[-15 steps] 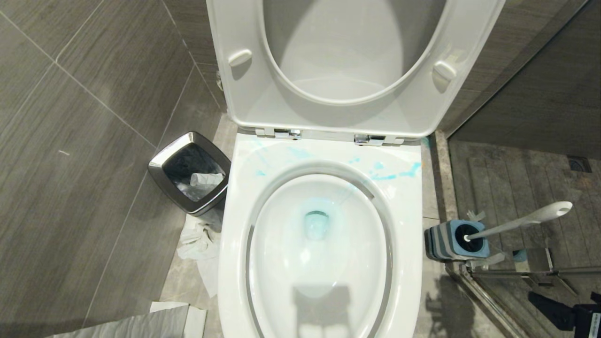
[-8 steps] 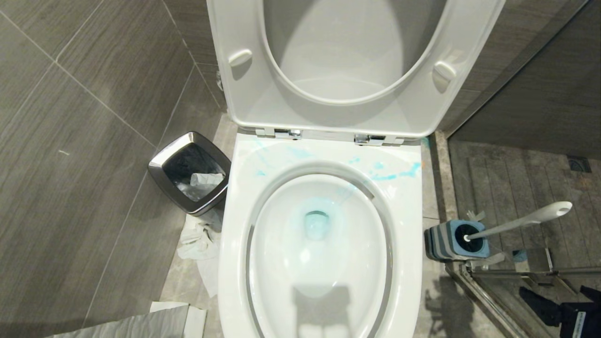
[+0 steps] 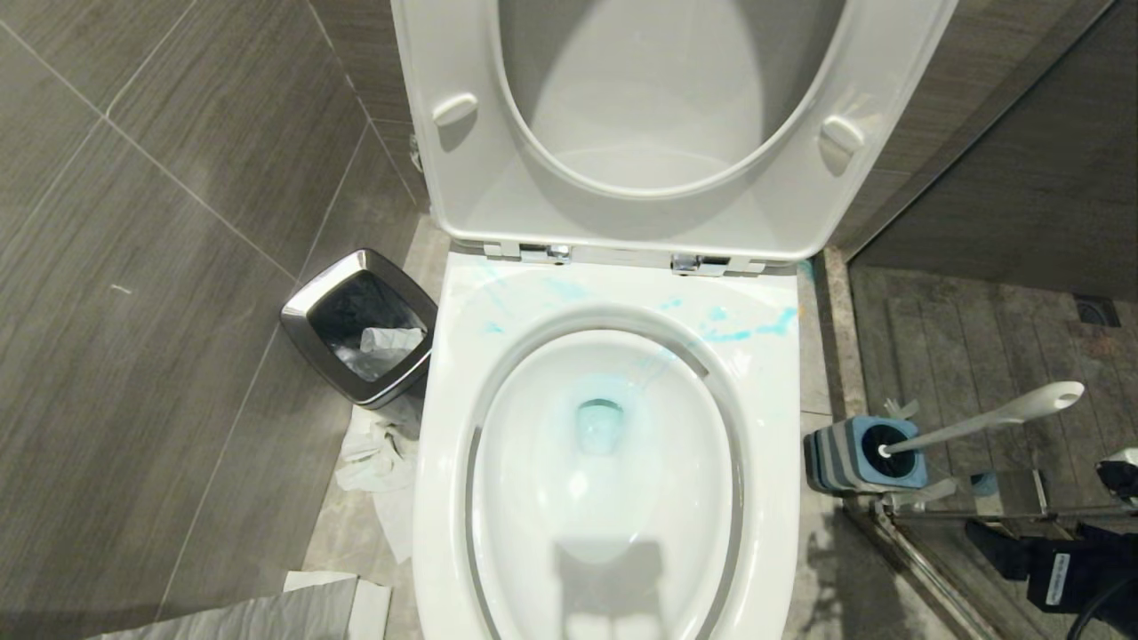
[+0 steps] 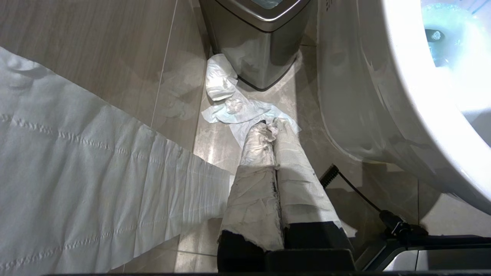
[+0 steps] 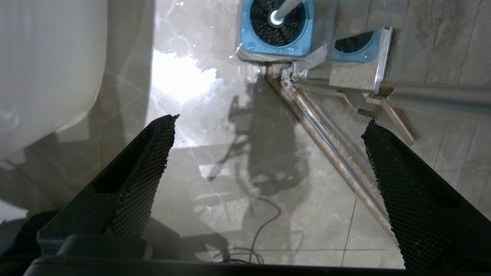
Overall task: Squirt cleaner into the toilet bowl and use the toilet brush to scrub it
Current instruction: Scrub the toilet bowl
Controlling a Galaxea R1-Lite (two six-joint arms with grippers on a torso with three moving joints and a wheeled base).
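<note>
Bathroom floor, bin to brush.
A steel bin (image 3: 360,327) stands left of the toilet bowl (image 3: 605,462), streaked blue; the left pincer (image 4: 269,132) is closed. Right, the toilet brush (image 3: 978,422) leans in its holder (image 3: 858,455), near the wide-spread, empty right pincer (image 5: 268,153).

Bathroom, white toilet bowl (image 3: 605,498) with raised lid, grey wall tiles, steel waste bin (image 3: 360,327), glass shower partition
</note>
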